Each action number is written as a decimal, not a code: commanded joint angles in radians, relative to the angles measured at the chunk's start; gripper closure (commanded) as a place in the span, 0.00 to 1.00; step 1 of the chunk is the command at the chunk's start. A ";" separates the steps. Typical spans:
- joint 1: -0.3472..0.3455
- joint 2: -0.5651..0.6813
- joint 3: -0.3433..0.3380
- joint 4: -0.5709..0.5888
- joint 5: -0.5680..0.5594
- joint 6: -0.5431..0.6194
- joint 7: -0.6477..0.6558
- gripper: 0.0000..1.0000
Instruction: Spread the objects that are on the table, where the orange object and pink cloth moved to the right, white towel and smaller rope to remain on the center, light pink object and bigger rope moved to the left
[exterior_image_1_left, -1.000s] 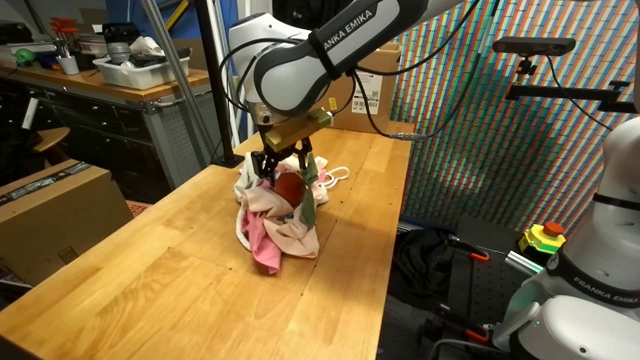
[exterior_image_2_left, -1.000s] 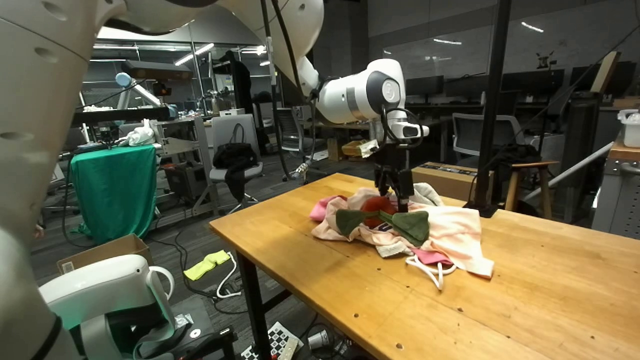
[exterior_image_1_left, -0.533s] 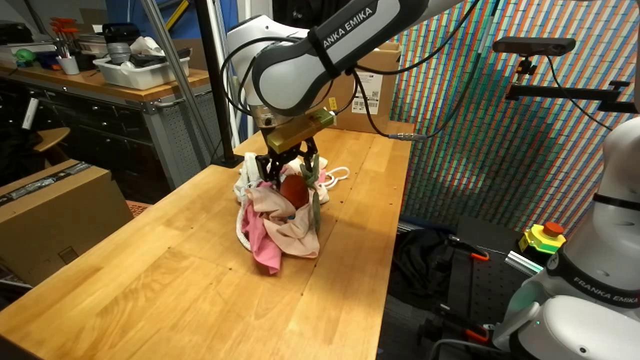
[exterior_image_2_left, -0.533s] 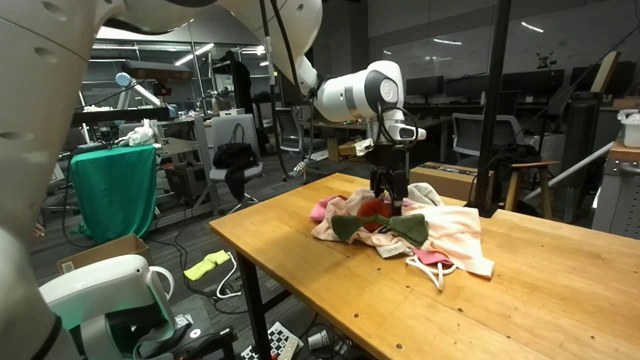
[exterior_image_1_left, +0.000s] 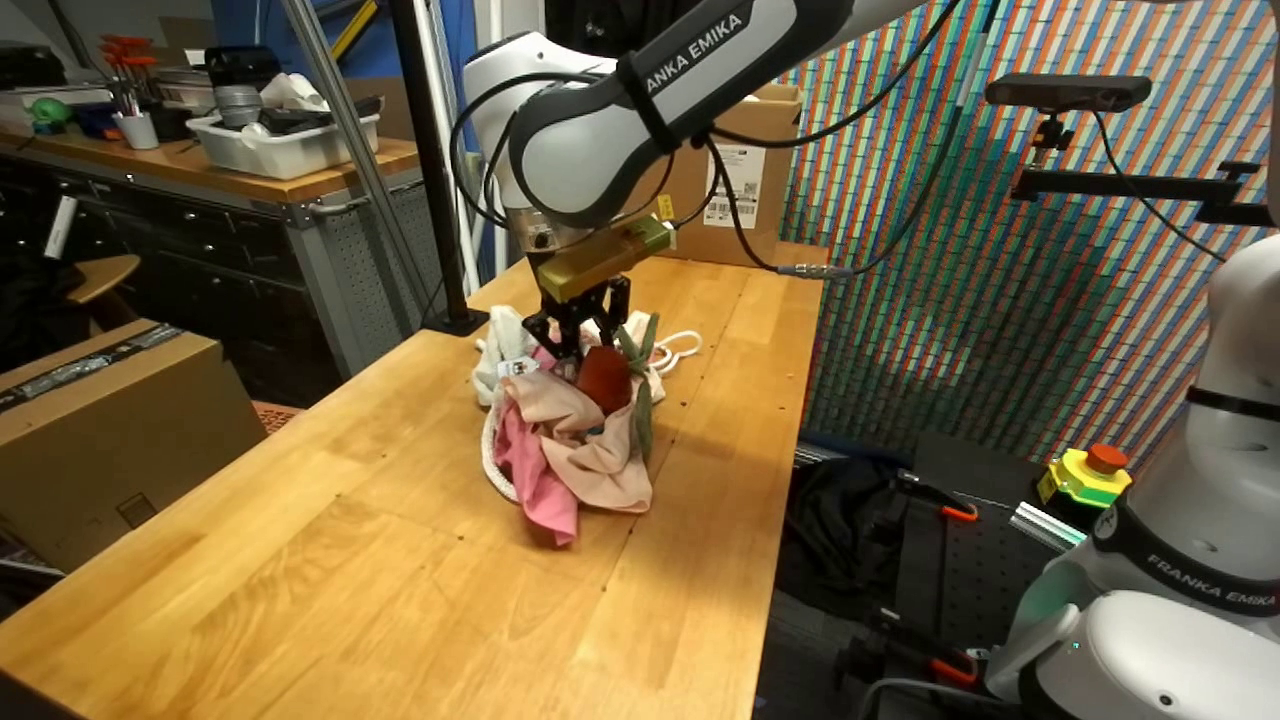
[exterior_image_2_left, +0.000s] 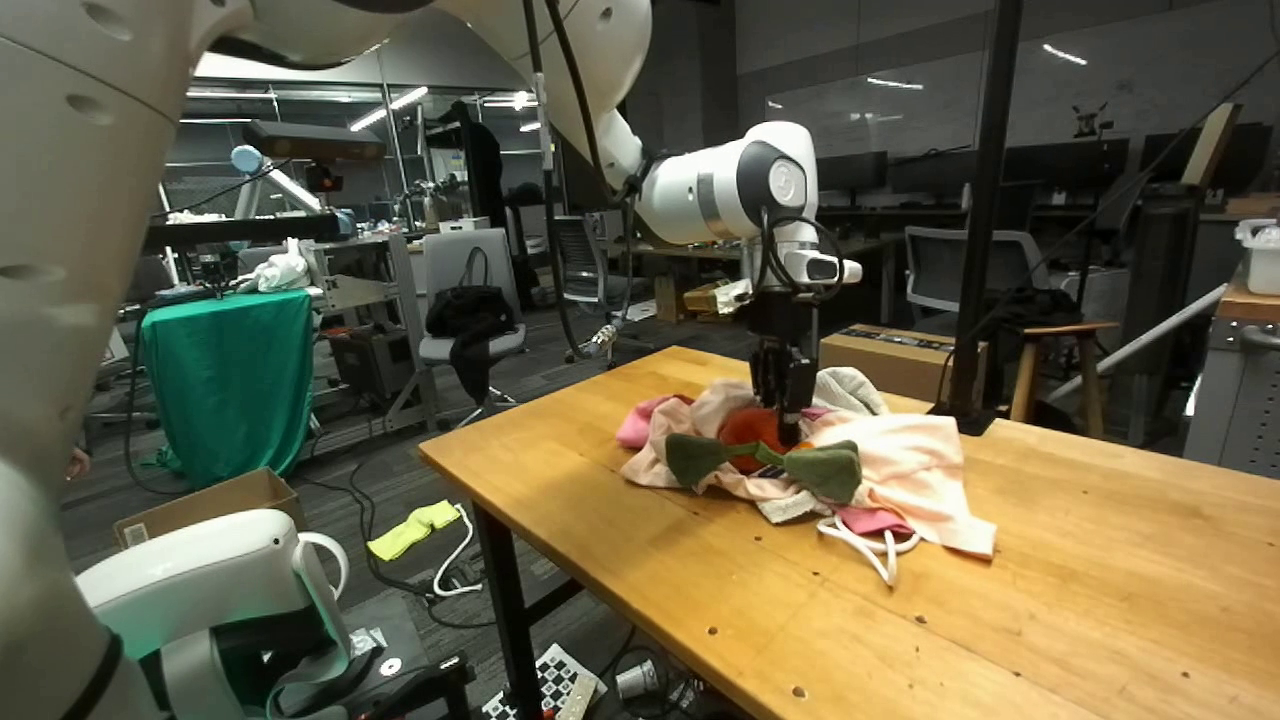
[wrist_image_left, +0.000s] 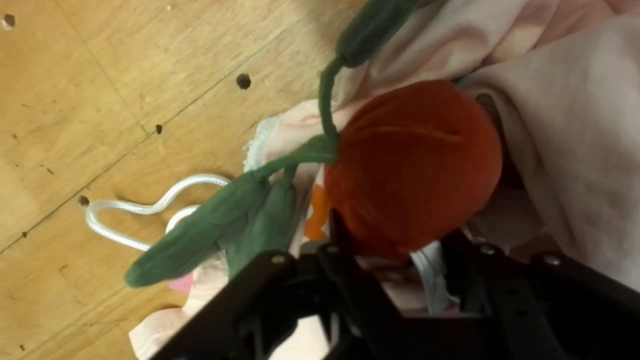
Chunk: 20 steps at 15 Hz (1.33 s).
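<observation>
An orange stuffed ball (wrist_image_left: 415, 150) with long green leaves (wrist_image_left: 195, 230), the orange object, rests on top of the heap. My gripper (exterior_image_1_left: 592, 348) reaches down into the pile, its jaws partly closed. In the wrist view the ball's lower end lies between the fingers (wrist_image_left: 452, 245); whether they grip it cannot be told. Light pink fabric (exterior_image_1_left: 615, 475) spreads underneath, over the pink cloth (exterior_image_1_left: 540, 490). Whitish fabric, likely the white towel (exterior_image_1_left: 503, 345), bunches behind. A thick white rope (exterior_image_1_left: 492, 465) curves along the heap, and a thinner white cord (exterior_image_2_left: 860, 545) loops out opposite.
Everything lies on a wooden table (exterior_image_1_left: 380, 600) with small holes. A black post (exterior_image_2_left: 985, 220) stands at its edge close to the heap. At the table's far end is a cardboard box (exterior_image_1_left: 765, 190). Cables hang from the arm.
The jaws have narrowed around the ball's lower end. The gripper has sunk slightly, and the ball, the leaves and the cloths have shifted a little with it.
</observation>
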 joint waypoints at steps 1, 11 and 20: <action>-0.008 -0.005 -0.006 0.008 0.016 -0.029 0.008 0.87; -0.018 -0.088 -0.045 -0.025 -0.043 -0.062 0.062 0.92; -0.096 -0.226 -0.120 -0.045 -0.157 -0.025 0.221 0.93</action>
